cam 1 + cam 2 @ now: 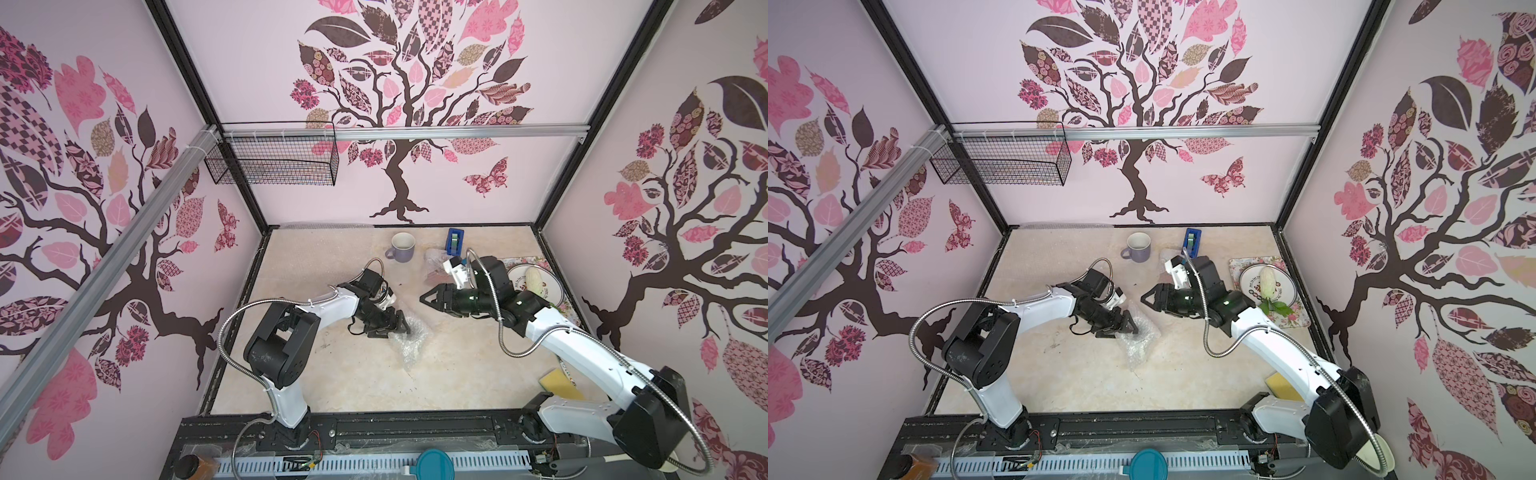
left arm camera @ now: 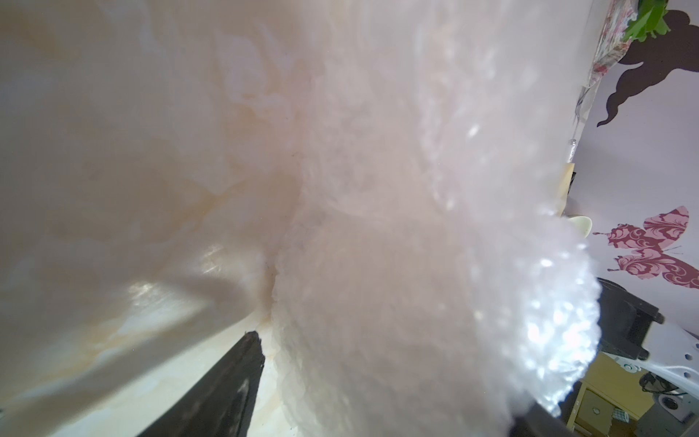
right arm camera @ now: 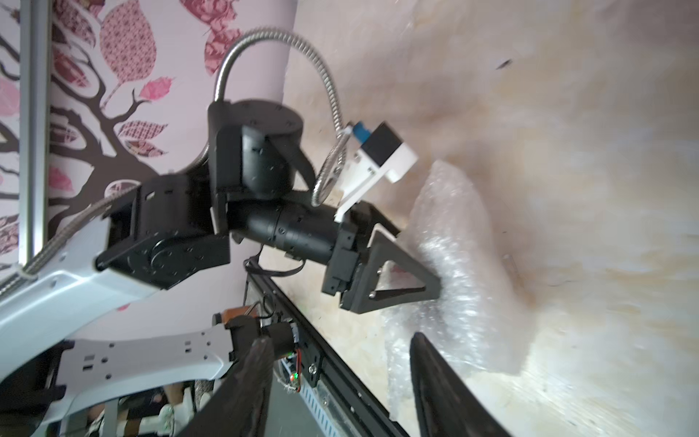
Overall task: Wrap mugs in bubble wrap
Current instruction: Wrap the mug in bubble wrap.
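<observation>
A crumpled bundle of bubble wrap (image 1: 409,338) (image 1: 1138,336) lies mid-table; what it holds is hidden. My left gripper (image 1: 400,326) (image 2: 389,374) is open, its fingers straddling the bundle's near end, and a strip of table shows between one finger (image 2: 242,378) and the wrap. My right gripper (image 1: 427,296) (image 3: 338,340) hovers open and empty just right of the bundle (image 3: 465,287). The lavender mug (image 1: 402,247) (image 1: 1138,247) stands upright and bare at the back. Another wrapped bundle (image 1: 434,266) with red showing through sits behind the right wrist. A flat bubble wrap sheet (image 1: 320,227) lies at the back left.
A blue tape dispenser (image 1: 455,240) stands at the back. A floral tray (image 1: 1291,320) with a plate and a corn cob is at the right wall. A yellow sponge (image 1: 557,382) lies near the right arm's base. A wire basket (image 1: 274,160) hangs on the back wall.
</observation>
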Robot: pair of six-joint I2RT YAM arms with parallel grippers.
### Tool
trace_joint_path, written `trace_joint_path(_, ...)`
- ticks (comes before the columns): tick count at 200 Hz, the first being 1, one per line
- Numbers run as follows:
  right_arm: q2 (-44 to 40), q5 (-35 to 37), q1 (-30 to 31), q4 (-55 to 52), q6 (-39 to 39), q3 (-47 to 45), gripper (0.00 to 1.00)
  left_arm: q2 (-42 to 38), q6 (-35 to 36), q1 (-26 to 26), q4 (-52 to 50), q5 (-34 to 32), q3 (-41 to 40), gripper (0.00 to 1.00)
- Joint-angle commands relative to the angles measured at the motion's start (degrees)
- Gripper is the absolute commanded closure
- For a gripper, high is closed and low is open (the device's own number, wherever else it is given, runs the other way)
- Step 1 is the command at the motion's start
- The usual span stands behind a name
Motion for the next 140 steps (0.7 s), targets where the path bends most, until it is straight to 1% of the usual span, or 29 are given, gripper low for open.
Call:
trace_joint_path(1, 4.3, 2.2, -0.5, -9.0, -8.4, 3.8, 0.39, 1.5, 1.6, -0.6, -1.6, -0.6, 1.2, 0.21)
trace_joint_path(25, 9.0, 2.3, -0.5, -11.2, -14.6, 3.4, 0.38, 1.7, 2.0, -0.6, -2.0, -0.7, 1.4, 0.21)
trace_joint_path(44, 10.9, 1.7, -0.4, -9.4, -15.7, 1.4, 0.38, 1.6, 1.9, -0.6, -1.9, -0.9, 1.3, 0.22)
trace_joint_path(73, 13.3, 1.1, 1.1, -6.1, -15.7, -1.5, 0.38, 1.0, 1.5, -0.5, -1.4, -1.3, 1.2, 0.22)
trace_joint_path(115, 18.5, 2.6, 4.7, -4.2, -15.1, -1.9, 0.38, 0.4, 1.0, -0.5, -0.9, -0.9, 1.7, 0.22)
trace_joint_path(140, 21.7, 6.3, 6.4, -3.7, -14.1, -1.8, 0.37, 0.0, 0.8, -0.6, -0.5, -0.7, 1.8, 0.22)
